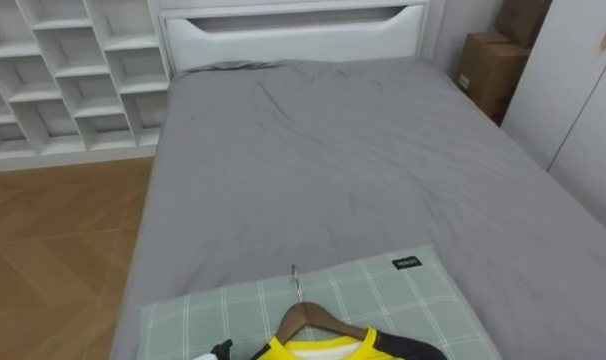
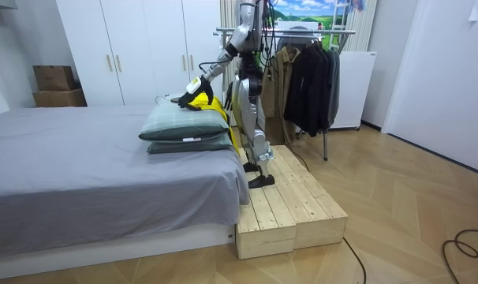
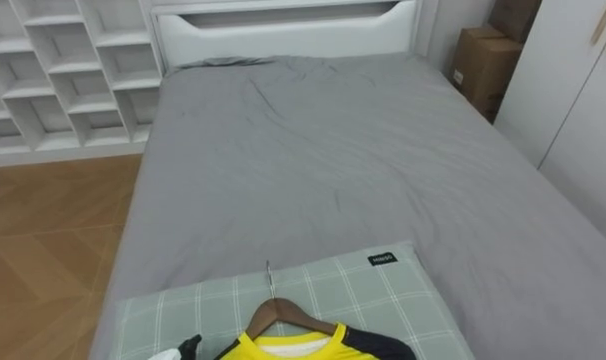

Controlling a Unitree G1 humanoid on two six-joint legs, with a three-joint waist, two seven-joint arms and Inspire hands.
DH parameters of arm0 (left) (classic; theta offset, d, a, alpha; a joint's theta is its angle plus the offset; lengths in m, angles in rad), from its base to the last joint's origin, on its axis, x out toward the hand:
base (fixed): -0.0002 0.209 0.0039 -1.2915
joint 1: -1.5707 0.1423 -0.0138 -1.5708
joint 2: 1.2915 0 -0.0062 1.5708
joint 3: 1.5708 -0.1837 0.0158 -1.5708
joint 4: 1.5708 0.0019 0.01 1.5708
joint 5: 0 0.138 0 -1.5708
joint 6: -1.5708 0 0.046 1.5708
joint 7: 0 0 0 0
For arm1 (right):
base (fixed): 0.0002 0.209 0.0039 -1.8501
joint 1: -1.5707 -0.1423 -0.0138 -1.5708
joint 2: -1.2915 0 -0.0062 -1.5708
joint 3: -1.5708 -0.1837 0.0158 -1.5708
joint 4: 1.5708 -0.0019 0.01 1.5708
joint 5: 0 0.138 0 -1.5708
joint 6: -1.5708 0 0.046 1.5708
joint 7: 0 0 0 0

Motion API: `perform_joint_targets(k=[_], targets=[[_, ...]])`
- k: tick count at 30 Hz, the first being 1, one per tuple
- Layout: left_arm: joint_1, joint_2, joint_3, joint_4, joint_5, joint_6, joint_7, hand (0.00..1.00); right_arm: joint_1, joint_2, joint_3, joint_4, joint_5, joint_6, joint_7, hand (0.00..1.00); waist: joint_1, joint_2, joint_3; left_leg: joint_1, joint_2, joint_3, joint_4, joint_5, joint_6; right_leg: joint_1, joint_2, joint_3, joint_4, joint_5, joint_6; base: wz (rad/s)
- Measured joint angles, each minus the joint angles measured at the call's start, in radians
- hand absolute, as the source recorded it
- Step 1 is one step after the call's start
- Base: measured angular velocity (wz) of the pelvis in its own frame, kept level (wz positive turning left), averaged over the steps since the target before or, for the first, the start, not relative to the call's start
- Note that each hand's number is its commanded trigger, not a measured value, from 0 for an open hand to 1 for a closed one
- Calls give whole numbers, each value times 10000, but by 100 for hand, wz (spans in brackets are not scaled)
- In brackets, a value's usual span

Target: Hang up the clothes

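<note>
**Yellow shirt on its hanger, lying on the pillow at the foot of the bed.**

I see the yellow shirt with black shoulders (image 1: 323, 350) on a brown wooden hanger (image 1: 308, 318). Its metal hook points toward the headboard. Both lie flat on a green checked pillow (image 1: 403, 300) on the grey-sheeted bed (image 1: 333, 170). The left hand (image 1: 221, 350) sits just beside the shirt's left shoulder; I cannot tell whether its fingers grip anything. In the room view the robot stands on a pale wooden platform (image 2: 290, 205) at the bed's foot, with a metal clothes rack (image 2: 302, 31) behind it.
</note>
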Motion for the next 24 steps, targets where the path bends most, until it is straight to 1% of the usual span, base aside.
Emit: perform_joint_targets(k=[1, 3, 5, 6, 10, 12, 13, 15, 20, 24], targets=[[0, 0, 0, 0, 0, 33, -7, 0, -9, 3, 7, 0, 0, 2, 3, 0, -1, -5, 5, -1, 0, 0, 0, 0, 0, 0, 1, 1, -4, 0, 0, 0], [-65, -13, -44, 124, -1, 111, -12, 0, -84, 8, 105, 25, -6, 10, 21, 0, -5, -34, 51, -37, -5, 0, -2, 0, 0, -35, 0, 10, -10, 0, 0, 0], [-228, -38, -78, 432, -1, 124, -36, 0, -174, 10, 183, 38, -6, 10, 92, 0, -12, -32, 56, -184, -11, -2, 5, 2, 4, -182, -3, 9, 2, 10, 5, 0], [-266, -59, -78, 476, 0, 128, -44, 0, -186, 18, 184, 37, -4, 9, 120, 0, -12, -46, 75, -269, -13, -1, 6, 19, 27, -272, -1, 3, 3, 31, 7, 0], [-302, -73, -78, 574, -4, 123, -33, 0, -244, 19, 177, 48, -18, 8, 120, 0, -16, -35, 91, -462, -14, 4, 4, 32, 43, -463, 50, 6, 1, 85, 4, 0], [-331, -73, -85, 575, -9, 119, -21, 0, -311, 17, 174, 79, -20, 9, 116, 0, -31, -8, 116, -516, -16, 4, 4, 32, 43, -511, 49, -9, 0, 94, 4, 0], [-331, -67, -84, 582, -7, 113, -19, 0, -322, 17, 168, 94, -28, 9, 115, 0, -37, -3, 119, -518, -14, 3, 4, 32, 43, -512, 47, -12, 4, 95, 3, 0], [-497, -30, -128, 997, 16, 18, 14, 0, -332, 15, 177, 92, -26, 11, 106, 0, -28, -3, 122, -518, 6, 8, -1, 32, 43, -509, 1, -1, 16, 96, 1, 0], [-557, -9, -290, 1095, 399, 87, -11, 0, -351, 11, 175, 78, -23, 46, 80, 0, -28, 6, 128, -543, 10, 62, 0, 32, 43, -564, 4, 33, 42, 99, -4, -2], [-637, -2, -395, 1204, 444, 163, 5, 0, -455, 3, 181, 89, -21, 259, 31, 0, -23, 4, 124, -686, 0, 130, 64, 42, 58, -748, -6, 109, 181, 98, -3, -6]])
